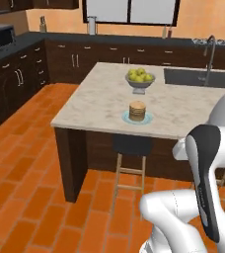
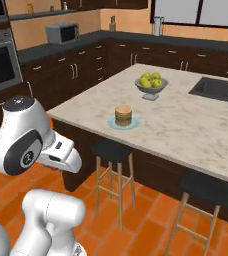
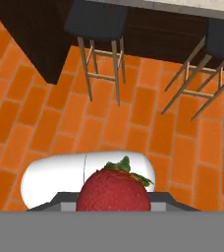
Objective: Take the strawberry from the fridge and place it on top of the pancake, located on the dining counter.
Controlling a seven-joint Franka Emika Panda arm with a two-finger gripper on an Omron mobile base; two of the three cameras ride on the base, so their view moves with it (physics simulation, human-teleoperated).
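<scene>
Red strawberry (image 3: 114, 191) held in gripper (image 3: 114, 204), one pancake (image 1: 137, 111) stack, two stools (image 3: 95, 19)

This was a home kitchen. Dark wood cabinets (image 1: 75, 59) lined the walls under a black worktop (image 2: 61, 47) bearing a microwave (image 2: 62, 33), with a built-in oven (image 2: 1, 60) beside. A marble-topped dining counter (image 1: 99, 99) with sink (image 1: 196, 77) and faucet (image 1: 210, 52) stood on orange brick flooring (image 1: 20, 197), stools (image 2: 113, 175) tucked beneath it.
</scene>
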